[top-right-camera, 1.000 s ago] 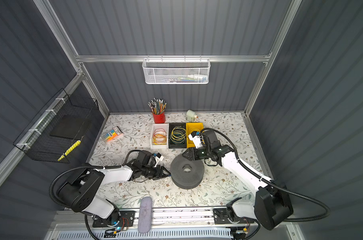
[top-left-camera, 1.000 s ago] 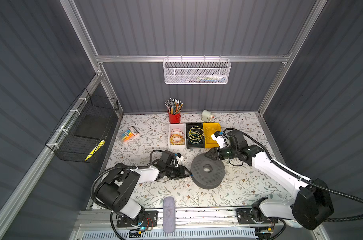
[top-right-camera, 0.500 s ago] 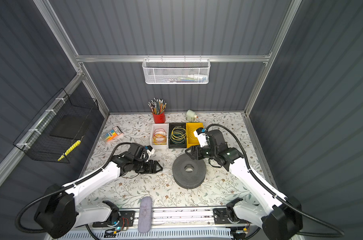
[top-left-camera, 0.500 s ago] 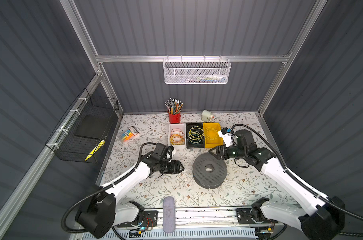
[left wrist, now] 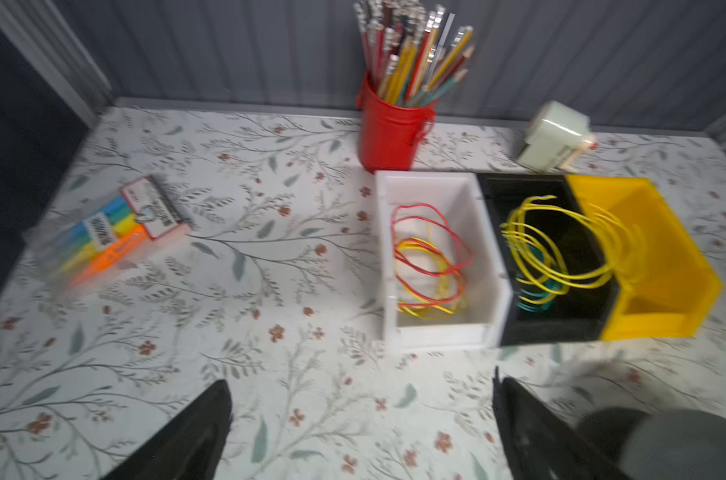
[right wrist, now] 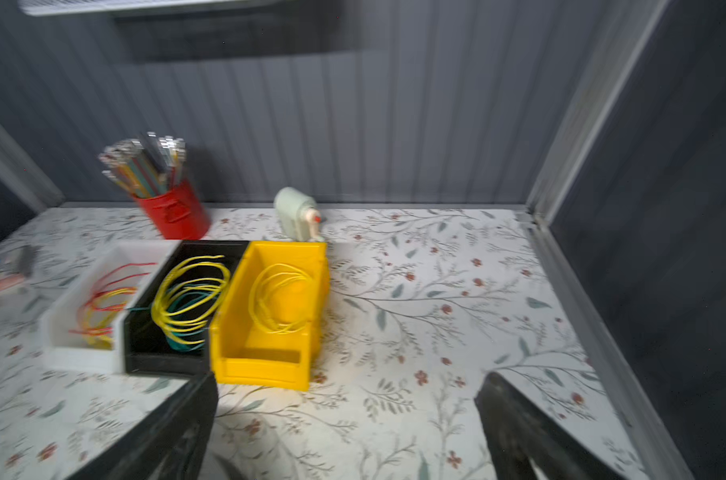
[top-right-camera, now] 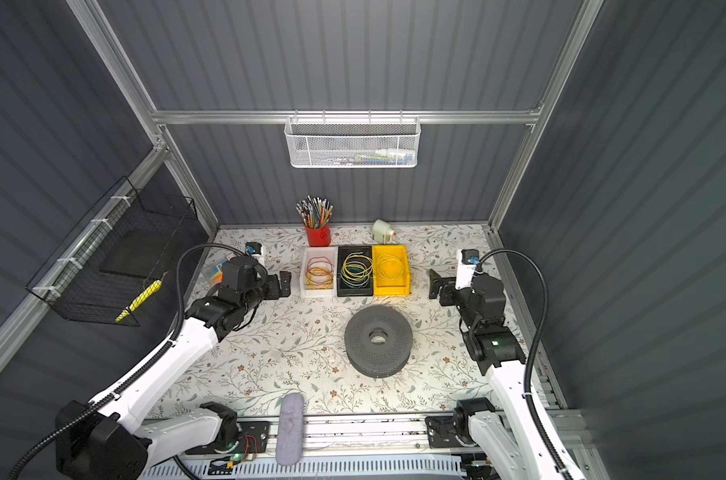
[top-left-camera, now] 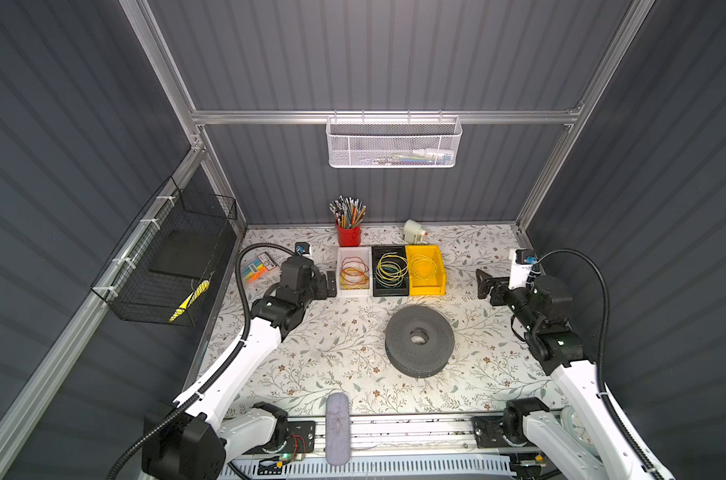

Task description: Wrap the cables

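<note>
A grey perforated spool [top-left-camera: 419,340] [top-right-camera: 377,340] lies flat on the floral table, right of centre. Of the cables, only a sliver of bright blue [top-left-camera: 389,353] shows in the spool's side groove; the rest is hidden. My left gripper [top-left-camera: 327,284] [top-right-camera: 281,283] hovers open and empty beside the white bin, well left of the spool. My right gripper [top-left-camera: 483,284] [top-right-camera: 435,284] hovers open and empty right of the yellow bin. In the wrist views, the left gripper [left wrist: 361,415] and the right gripper [right wrist: 348,415] each show spread jaws with only tablecloth between.
At the back stand a white bin [top-left-camera: 340,270] with red and orange wires, a black bin [top-left-camera: 375,270] with yellow and green wires, and a yellow bin [top-left-camera: 438,270]. Behind them are a red pencil cup [top-left-camera: 348,235] and a sharpener [top-left-camera: 412,230]. A highlighter pack [top-left-camera: 258,266] lies left.
Both arms have drawn back from the spool, the left to the left, the right to the right. Both grippers have opened wide.
</note>
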### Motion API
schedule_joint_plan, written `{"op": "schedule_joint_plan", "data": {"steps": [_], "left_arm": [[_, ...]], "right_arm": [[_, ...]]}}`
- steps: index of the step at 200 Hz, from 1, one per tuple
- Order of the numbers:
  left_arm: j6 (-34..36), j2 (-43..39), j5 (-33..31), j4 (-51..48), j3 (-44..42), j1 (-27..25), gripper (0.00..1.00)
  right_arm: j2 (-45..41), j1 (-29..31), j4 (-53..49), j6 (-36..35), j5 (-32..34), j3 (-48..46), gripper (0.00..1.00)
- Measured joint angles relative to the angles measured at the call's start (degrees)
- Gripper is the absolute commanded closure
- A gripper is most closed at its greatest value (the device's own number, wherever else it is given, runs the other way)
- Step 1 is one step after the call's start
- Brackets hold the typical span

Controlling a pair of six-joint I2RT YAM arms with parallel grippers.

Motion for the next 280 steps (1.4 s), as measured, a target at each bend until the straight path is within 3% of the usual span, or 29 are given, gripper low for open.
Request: {"op": "schedule_joint_plan", "data": {"steps": [43, 66, 109, 147, 280], "left_arm": [[6.12, -0.02, -7.52, 19.15, -21.70, 8.66, 0.00], [8.00, 5.68, -8.09, 28.57, -29.46, 10.67, 0.00], [10.49, 18.53, -5.88, 46.03, -27.85, 12.48, 0.00], [10.69, 30.14, -2.08, 58.29, -22.95, 15.32, 0.00], [10.67, 32.83, 0.42, 63.08, -22.84, 15.98, 0.00]], "right_arm": [[-3.96, -7.34, 15.47, 1.57, 2.03, -18.08, 0.01], [0.59, -8.52, 24.02, 2.14, 2.14, -25.44, 0.01], [23.17, -8.79, 45.64, 2.73, 0.72, -27.71, 0.01], [37.18, -8.81, 56.96, 2.27, -2.29, -23.82, 0.01], [37.55, -9.11, 56.57, 1.62, -6.25, -20.00, 0.01]]}}
